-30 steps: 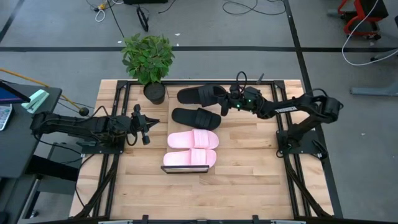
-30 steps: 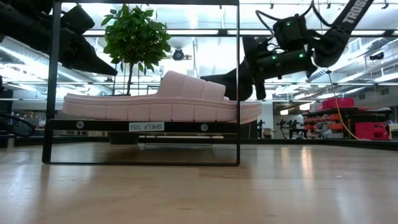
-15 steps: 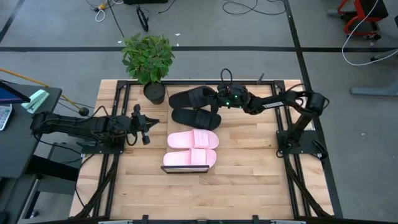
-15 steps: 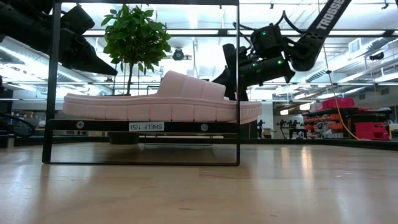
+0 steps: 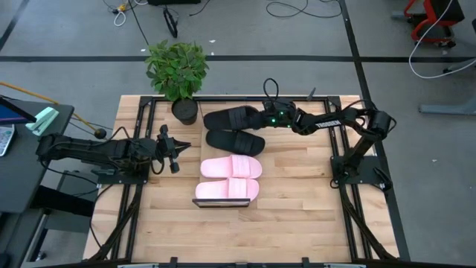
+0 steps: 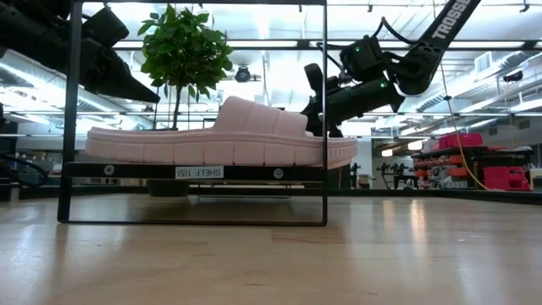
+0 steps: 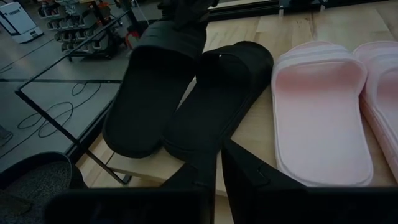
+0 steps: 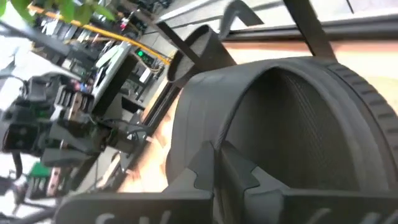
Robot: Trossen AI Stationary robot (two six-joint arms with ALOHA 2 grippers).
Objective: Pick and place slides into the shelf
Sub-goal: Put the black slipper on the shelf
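Two black slides (image 5: 234, 140), two pink slides (image 5: 230, 167), seemingly one shelf (image 6: 195, 171).

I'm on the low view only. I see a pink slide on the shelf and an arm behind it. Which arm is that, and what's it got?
Observer: The right arm. Its gripper is closed on the strap of the far black slide.
Operator: Where's the other black slide?
Observer: The near black slide lies right beside the far one, between it and the pink slides.
Operator: How many pink slides are there?
Observer: Two, side by side: the first pink slide and the second pink slide.
Operator: And the left arm?
Observer: The left gripper waits at the table's left side, pointing toward the slides, holding nothing.
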